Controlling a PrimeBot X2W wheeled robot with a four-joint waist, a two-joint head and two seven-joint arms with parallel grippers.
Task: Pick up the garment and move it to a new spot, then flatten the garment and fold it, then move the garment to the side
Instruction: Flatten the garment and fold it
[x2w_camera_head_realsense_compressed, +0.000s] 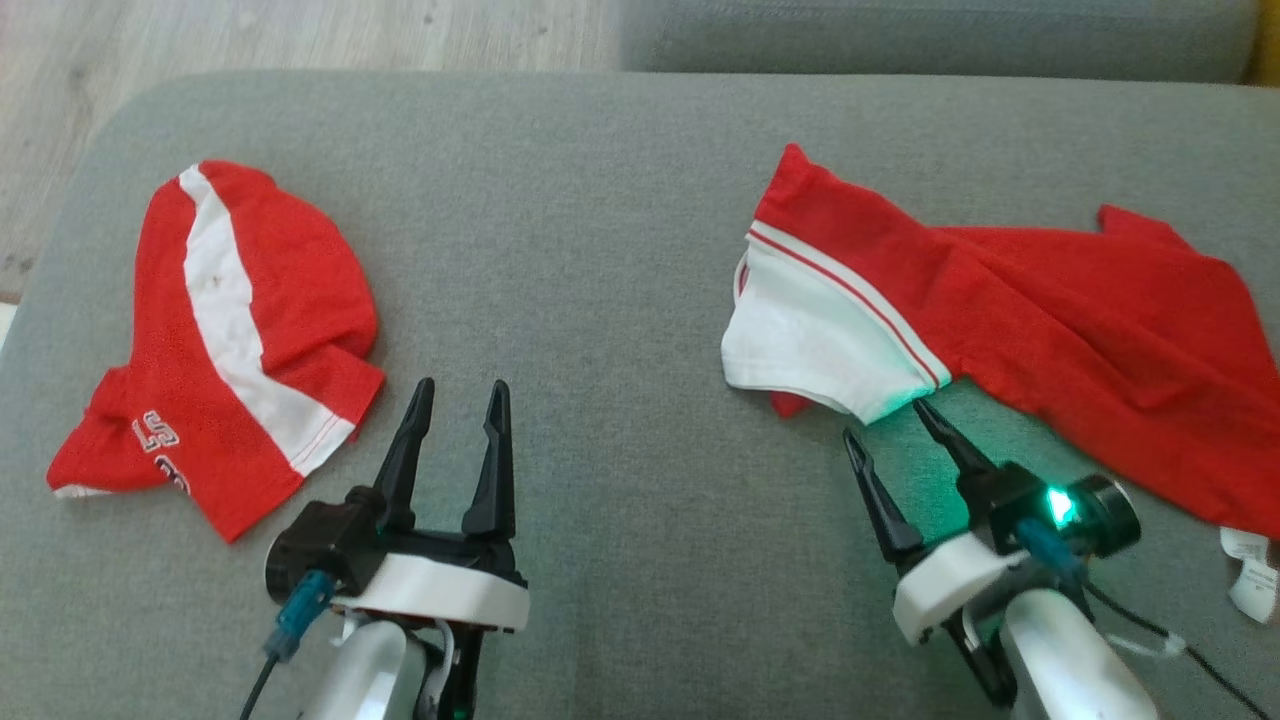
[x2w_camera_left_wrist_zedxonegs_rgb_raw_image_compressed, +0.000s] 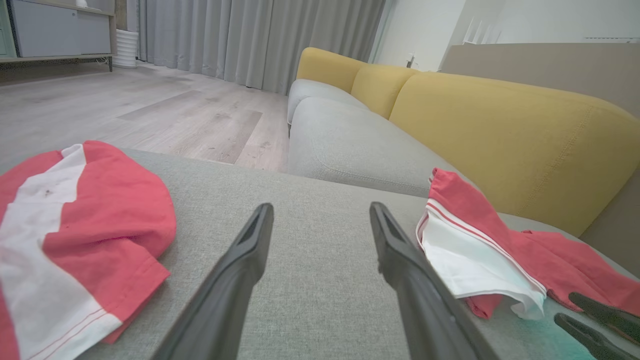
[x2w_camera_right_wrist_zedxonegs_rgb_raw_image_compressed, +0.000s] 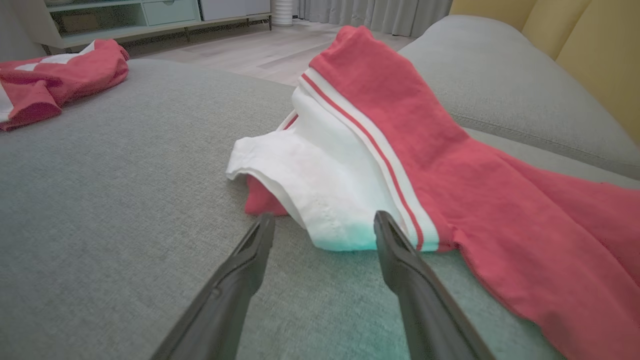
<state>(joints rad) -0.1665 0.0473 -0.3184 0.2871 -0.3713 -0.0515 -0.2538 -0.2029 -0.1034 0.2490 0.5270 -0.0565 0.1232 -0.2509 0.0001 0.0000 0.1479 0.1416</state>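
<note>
Jaws both spread; head view reveals lettering (x2w_camera_head_realsense_compressed: 160, 442) on folded garment (x2w_camera_head_realsense_compressed: 280, 280), perhaps digits.

Grey fabric sofa seat (x2w_camera_head_realsense_compressed: 620, 250), wide. Yellow back cushions (x2w_camera_left_wrist_zedxonegs_rgb_raw_image_compressed: 500, 135) behind it. Pale wood-plank floor (x2w_camera_left_wrist_zedxonegs_rgb_raw_image_compressed: 150, 105). Long grey curtains (x2w_camera_left_wrist_zedxonegs_rgb_raw_image_compressed: 250, 35) at far side, white wall (x2w_camera_left_wrist_zedxonegs_rgb_raw_image_compressed: 425, 25) beside. Low pale cabinet (x2w_camera_left_wrist_zedxonegs_rgb_raw_image_compressed: 55, 30) far left. Soft even light.

One garment (x2w_camera_head_realsense_compressed: 1080, 320), red with a white end, lies wrinkled at three o'clock. The other garment (x2w_camera_head_realsense_compressed: 250, 320), red with a white stripe, lies bunched at nine o'clock.
</note>
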